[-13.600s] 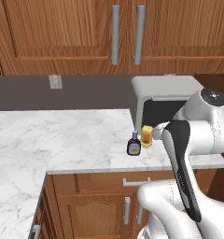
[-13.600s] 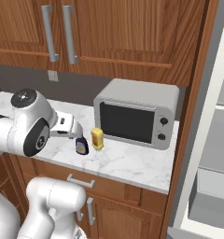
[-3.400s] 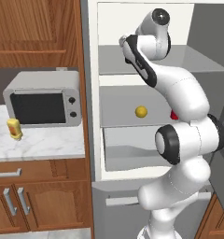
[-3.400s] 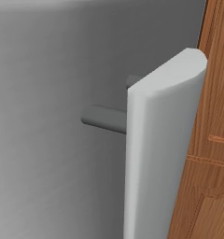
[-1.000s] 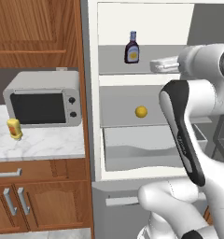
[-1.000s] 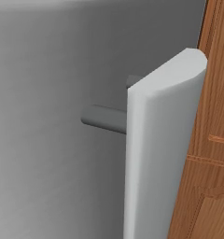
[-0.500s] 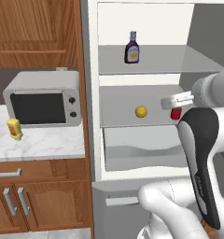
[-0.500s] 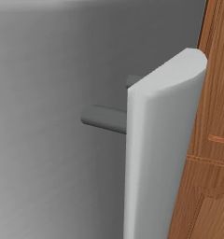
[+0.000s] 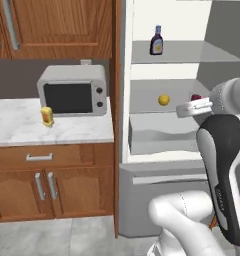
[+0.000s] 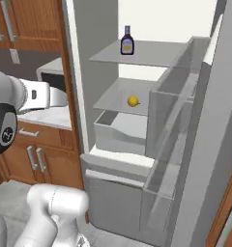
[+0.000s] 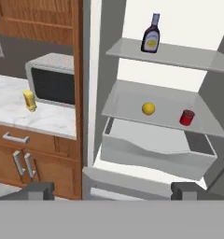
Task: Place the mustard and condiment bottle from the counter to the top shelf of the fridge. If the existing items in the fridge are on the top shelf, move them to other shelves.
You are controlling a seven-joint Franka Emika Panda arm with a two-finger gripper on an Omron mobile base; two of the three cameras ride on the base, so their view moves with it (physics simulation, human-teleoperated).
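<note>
Yellow mustard [image 9: 47, 116] stands on the counter [image 9: 22, 131] near its front edge; jaws wide apart, empty.

You see a veined marble counter [image 9: 22, 127], glossy wooden cabinets [image 9: 52, 185], a matt grey fridge [image 11: 165, 56] shelf, a brushed-metal microwave [image 9: 74, 92].

A silver microwave [image 9: 73, 91] with a dark glass door is seen standing against the dark grey wall [image 9: 14, 79], its two round knobs at the three o'clock side of its front. Brown wooden wall cupboards [image 9: 54, 27] with long silver handles are mounted above it at twelve o'clock. A grey tiled floor [image 9: 67, 235] is seen at six o'clock.
</note>
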